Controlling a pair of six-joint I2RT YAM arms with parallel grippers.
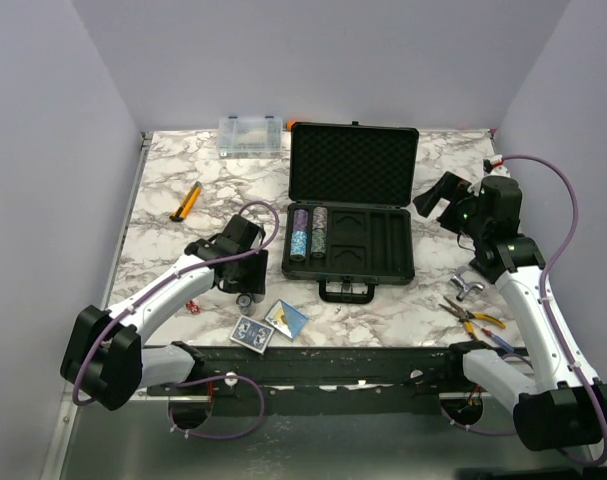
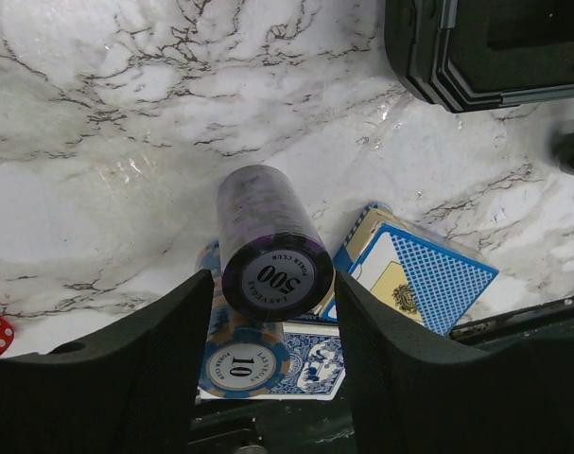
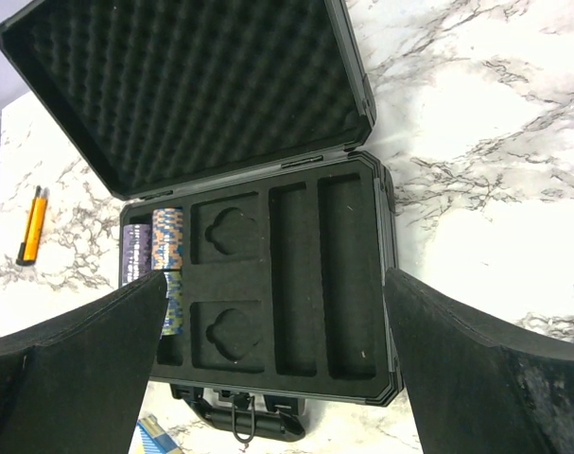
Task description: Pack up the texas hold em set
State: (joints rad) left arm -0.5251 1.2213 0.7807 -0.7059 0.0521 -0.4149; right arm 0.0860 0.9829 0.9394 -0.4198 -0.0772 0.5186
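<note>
one case (image 1: pixel 388 240), two decks (image 1: pixel 251 334), two dice (image 1: pixel 193 307)

From where I stand, the end chip of the purple chip stack (image 2: pixel 268 236) standing upright reads "500" in the white centre, with small lettering around it that looks like "POKER CLUB" and "LAS VEGAS". Just below it, the orange-and-blue chip (image 2: pixel 241 364) lying flat shows a "10", ringed by the same small words.
</note>
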